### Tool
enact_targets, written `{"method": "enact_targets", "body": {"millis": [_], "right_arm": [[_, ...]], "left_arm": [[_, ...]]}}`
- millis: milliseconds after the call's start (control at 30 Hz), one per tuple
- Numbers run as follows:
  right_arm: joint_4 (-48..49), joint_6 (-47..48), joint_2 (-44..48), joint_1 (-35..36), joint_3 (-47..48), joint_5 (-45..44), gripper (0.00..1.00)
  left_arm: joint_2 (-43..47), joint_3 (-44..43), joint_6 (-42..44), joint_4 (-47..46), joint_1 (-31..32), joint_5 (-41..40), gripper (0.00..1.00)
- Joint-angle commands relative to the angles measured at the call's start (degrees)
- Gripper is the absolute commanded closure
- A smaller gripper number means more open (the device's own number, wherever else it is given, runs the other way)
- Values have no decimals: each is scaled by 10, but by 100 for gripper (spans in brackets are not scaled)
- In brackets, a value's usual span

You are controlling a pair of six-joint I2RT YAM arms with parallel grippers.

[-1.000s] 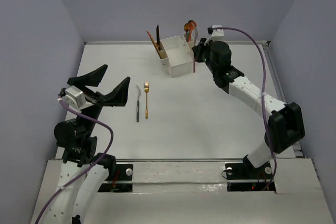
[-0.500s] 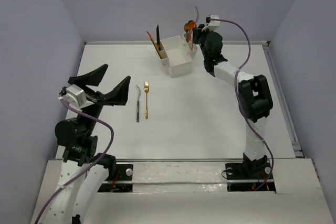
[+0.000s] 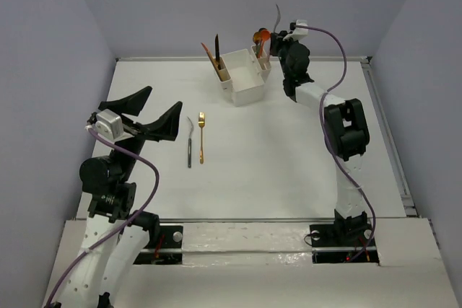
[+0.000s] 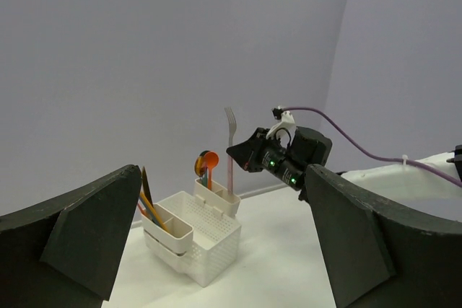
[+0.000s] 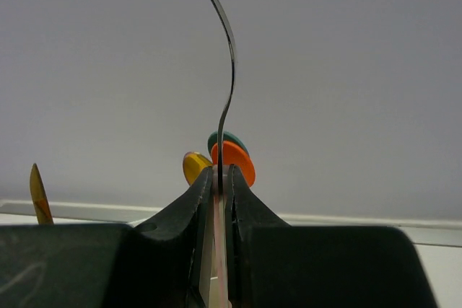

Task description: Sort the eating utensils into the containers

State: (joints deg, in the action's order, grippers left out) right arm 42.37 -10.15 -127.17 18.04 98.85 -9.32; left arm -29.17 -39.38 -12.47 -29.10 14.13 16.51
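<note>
Pink-handled fork [image 4: 230, 156] stands tines-up, pinched at its handle by your right gripper [image 5: 219, 182], apparently over the right-hand narrow compartment of the white box [image 3: 249, 91]. Your left gripper [image 3: 160, 104] hangs with fingers spread wide near the gold fork [image 3: 201, 137].

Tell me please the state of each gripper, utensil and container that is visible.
left gripper, open, holds nothing
right gripper, shut on pink-handled fork
pink-handled fork, held upright at the box's narrow compartment
gold fork, lying flat, not held
black-handled utensil, lying beside gold fork
white box, upright, utensils standing in narrow compartments
</note>
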Motion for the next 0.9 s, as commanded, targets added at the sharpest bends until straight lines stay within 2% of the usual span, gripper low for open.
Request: {"method": "enact_targets", "body": {"millis": [0, 133, 267, 300, 400, 600, 767, 800, 833, 867], "right_arm": [[82, -18, -7, 2, -17, 21, 96], [89, -30, -8, 2, -31, 39, 93], [94, -32, 1, 2, -44, 52, 73], [94, -32, 4, 2, -49, 54, 64], [91, -30, 29, 2, -68, 60, 55], [45, -22, 83, 8, -100, 56, 46], [47, -19, 191, 23, -190, 42, 46], [40, -18, 192, 29, -209, 42, 47], [26, -18, 230, 35, -241, 47, 50], [-15, -18, 248, 53, -254, 49, 51]], "left_arm": [[-5, -18, 4, -31, -4, 7, 1], [-4, -18, 4, -31, -9, 8, 1], [-2, -17, 3, -31, -9, 9, 1], [-1, -17, 4, -31, -9, 9, 1], [1, -18, 3, -31, -15, 12, 1], [13, -18, 3, -31, -26, 3, 1], [17, -14, 3, -31, -26, 5, 1], [17, -14, 2, -31, -26, 5, 1], [17, -14, 1, -31, -26, 7, 1], [18, -13, 0, -31, -26, 10, 1]]}}
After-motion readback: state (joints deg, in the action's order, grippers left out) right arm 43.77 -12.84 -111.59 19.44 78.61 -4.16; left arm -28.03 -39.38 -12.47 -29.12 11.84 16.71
